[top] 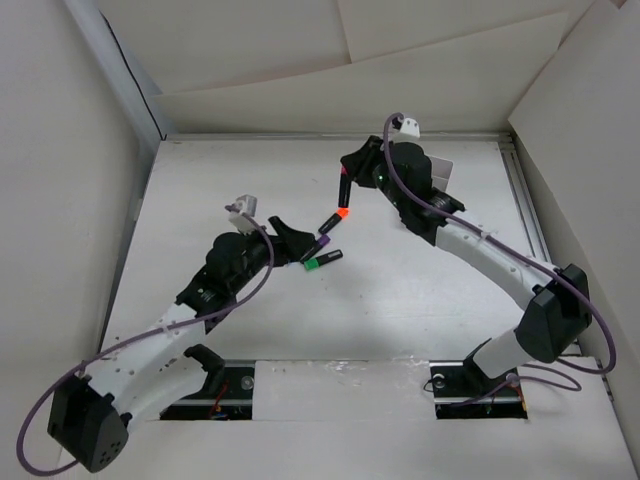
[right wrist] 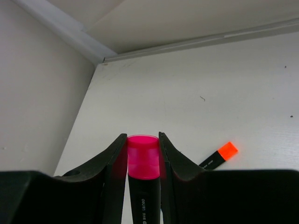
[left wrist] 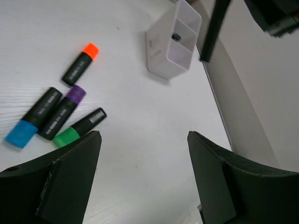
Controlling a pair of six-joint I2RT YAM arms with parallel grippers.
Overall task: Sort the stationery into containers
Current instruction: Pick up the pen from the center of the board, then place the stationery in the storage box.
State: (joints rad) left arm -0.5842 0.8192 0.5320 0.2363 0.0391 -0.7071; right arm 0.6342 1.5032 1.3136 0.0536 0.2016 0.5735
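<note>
Top, left jaws: high over the surface (top: pixel 400 290), just beside the purple marker (top: pixel 324 245) and green marker (top: pixel 322 262).
Top, right jaws: farther back, gripping the pink marker (top: pixel 343 190) near the orange marker (top: pixel 333 217).
Left wrist, left jaws: spread wide, holding nothing, with bare surface between them.
Left wrist, stationery: 4 markers lie to the left — orange, blue marker (left wrist: pixel 35 119), purple, green.
Left wrist, organiser (left wrist: pixel 170 44): stands beyond, a small dark item in 1 compartment.
Right wrist, right jaws: closed on the pink marker's cap end — the orange marker lies beyond, right.
</note>
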